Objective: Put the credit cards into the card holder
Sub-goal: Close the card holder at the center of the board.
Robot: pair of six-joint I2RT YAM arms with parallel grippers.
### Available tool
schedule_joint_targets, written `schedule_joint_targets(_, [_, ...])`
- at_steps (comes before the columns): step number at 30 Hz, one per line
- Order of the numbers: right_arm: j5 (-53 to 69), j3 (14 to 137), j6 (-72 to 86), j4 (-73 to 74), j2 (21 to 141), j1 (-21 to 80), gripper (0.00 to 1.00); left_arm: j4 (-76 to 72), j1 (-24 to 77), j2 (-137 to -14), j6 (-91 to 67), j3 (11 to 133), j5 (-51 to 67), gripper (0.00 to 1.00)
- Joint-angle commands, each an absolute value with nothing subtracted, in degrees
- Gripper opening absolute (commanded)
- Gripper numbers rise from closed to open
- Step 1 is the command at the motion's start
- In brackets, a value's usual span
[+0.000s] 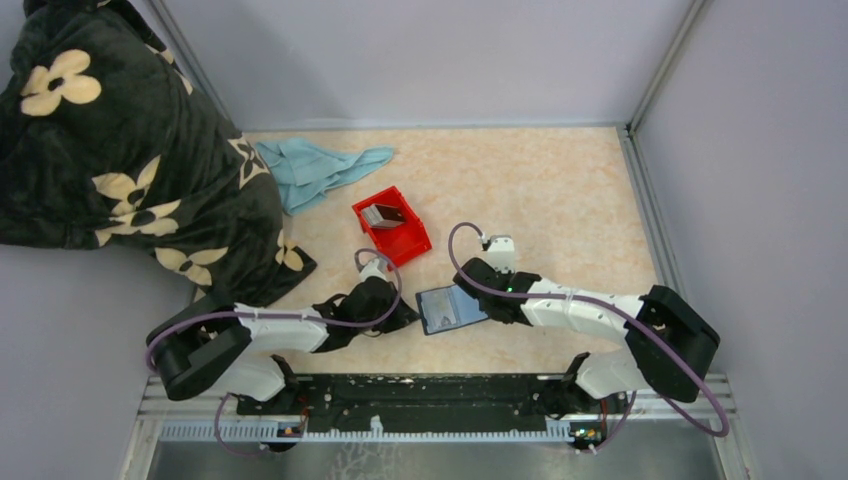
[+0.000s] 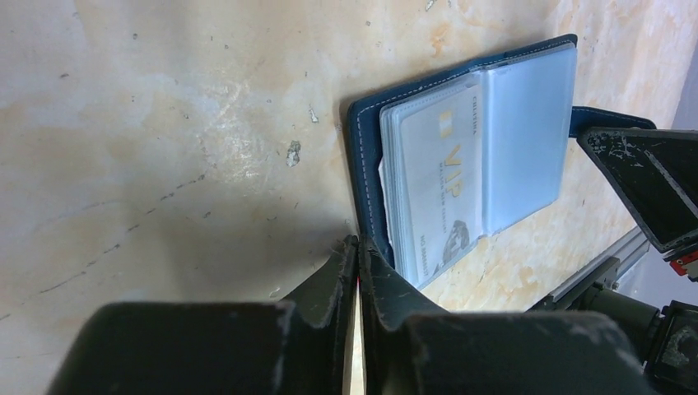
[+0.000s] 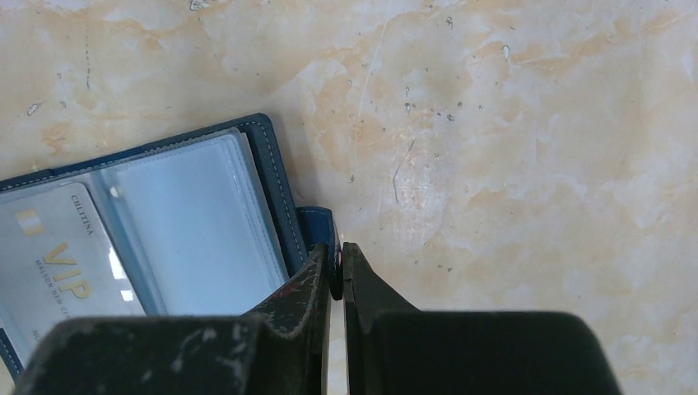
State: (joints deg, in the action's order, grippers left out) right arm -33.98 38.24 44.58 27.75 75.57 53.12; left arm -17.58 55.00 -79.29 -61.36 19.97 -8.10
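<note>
Dark navy card holder [image 1: 452, 309], pale stitching along its edge; sleeves inside are light translucent blue. In one sleeve a greyish-white card [image 2: 436, 189], gold "VIP" lettering, small gold block. At 11 o'clock from it, bright red bin [image 1: 392, 224]; brown and grey cards [image 1: 383, 213] inside. At 11 o'clock from that, plain teal cloth [image 1: 320, 168]. Far 10 o'clock: black blanket [image 1: 110, 150], cream flowers. Peach-beige marbled table [image 1: 560, 200], grey flecks. Black left gripper [image 2: 359, 247] and right gripper [image 3: 336, 257], pale scuffs.

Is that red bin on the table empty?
No, the top view shows the red bin holding a few flat cards stacked inside it.
</note>
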Motion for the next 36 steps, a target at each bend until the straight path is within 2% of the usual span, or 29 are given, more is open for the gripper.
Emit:
schedule_joint_targets(1, [-34.09,39.66,43.93,27.2,74.85,52.92,0.04,-3.39,55.5,-85.04,-57.85,16.81,-9.98,0.09])
schedule_joint_targets(3, [-33.66,39.64,43.95,26.91,75.24,52.94,0.04,-5.15,55.74,-86.76,-58.0,16.81,-9.17,0.01])
schedule_joint_targets(4, [-33.51,39.59,43.95,26.9,75.38,52.94,0.03,-5.62,55.85,-87.62,-58.12,16.99,-8.81,0.0])
schedule_joint_targets(9, [-33.36,39.64,43.95,26.8,75.22,52.96,0.04,-1.48,57.46,-91.02,-58.26,19.32,-10.39,0.0])
schedule_joint_targets(17, [-33.06,38.98,44.05,26.47,75.29,52.92,0.04,4.59,59.25,-89.49,-59.1,20.21,-14.54,0.0])
schedule_joint_targets(26, [-31.49,39.87,43.39,26.21,74.4,53.29,0.02,-1.5,61.3,-85.9,-60.05,19.54,-15.12,0.0])
schedule_joint_targets(36, [-32.74,49.17,44.03,30.74,76.15,60.31,0.02,-1.38,62.3,-92.62,-59.16,23.71,-13.78,0.0])
